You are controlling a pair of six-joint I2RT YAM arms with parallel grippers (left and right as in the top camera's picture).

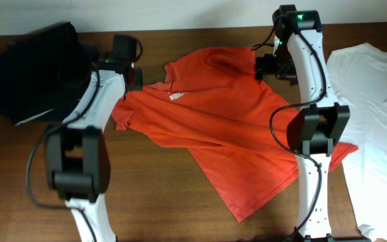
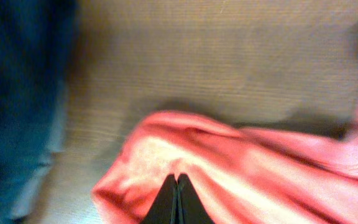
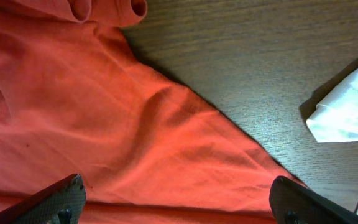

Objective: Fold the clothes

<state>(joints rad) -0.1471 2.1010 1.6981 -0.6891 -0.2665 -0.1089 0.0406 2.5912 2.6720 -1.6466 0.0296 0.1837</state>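
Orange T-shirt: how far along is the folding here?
Nothing is folded yet: the T-shirt lies spread, skewed and wrinkled. In hand: nothing; the left gripper is shut above its bunched edge, and the right gripper is open over the far shoulder. Every fold is still to do.

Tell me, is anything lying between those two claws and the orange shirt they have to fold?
Nothing visible. The left gripper is shut and empty above the T-shirt cloth, and the open right gripper hangs right over it. The white shirt and dark garments lie off to the sides.
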